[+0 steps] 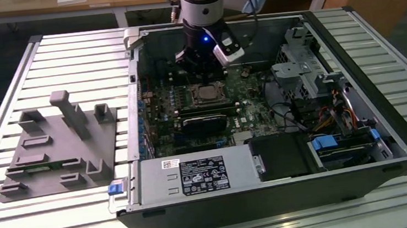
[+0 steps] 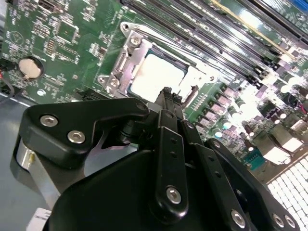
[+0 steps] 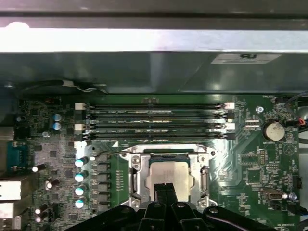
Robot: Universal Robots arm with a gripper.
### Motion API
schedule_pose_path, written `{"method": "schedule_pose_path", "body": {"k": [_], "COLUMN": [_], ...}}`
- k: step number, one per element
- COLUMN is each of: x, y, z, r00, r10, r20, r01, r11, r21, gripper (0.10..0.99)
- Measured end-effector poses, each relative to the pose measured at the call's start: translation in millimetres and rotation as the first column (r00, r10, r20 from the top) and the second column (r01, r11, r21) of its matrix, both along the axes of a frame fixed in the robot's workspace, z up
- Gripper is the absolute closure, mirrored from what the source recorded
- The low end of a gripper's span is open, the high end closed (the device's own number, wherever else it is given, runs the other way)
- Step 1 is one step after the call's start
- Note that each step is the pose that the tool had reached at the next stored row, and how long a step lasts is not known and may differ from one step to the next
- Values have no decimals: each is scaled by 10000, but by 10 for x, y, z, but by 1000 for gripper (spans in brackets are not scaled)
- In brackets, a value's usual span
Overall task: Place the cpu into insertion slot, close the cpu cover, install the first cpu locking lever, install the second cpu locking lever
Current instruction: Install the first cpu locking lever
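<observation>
**Operator:** So, where is the cpu sitting?

**Spotter:** It's lying flat in the slot on the green board. The cover seems to be lying down around it.

**Operator:** How is it handling?

**Spotter:** You're dealing with a light, stiff chip, probably fragile underneath, so you're taking it by its edges. The cover looks like thin, springy sheet metal, so you're pressing only its frame.

**Operator:** And the arm?

**Spotter:** It's reaching straight down into the open case. The gripper is pressed together, pinching nothing, at the cpu's edge. I can't tell whether it's touching.
</observation>
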State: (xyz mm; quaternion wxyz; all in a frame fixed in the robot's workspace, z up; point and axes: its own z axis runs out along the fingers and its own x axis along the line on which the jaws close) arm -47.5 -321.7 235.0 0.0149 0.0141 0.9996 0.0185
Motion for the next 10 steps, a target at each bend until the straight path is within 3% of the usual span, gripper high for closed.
{"method": "schedule_pose_path", "body": {"k": [10], "x": [-243], "y": [0], "z": [-1], "r00": [10000], "r10": [-1], "r20": [2], "r01": [1], "r11": [10000], "r21": [0], "gripper": [980]}}
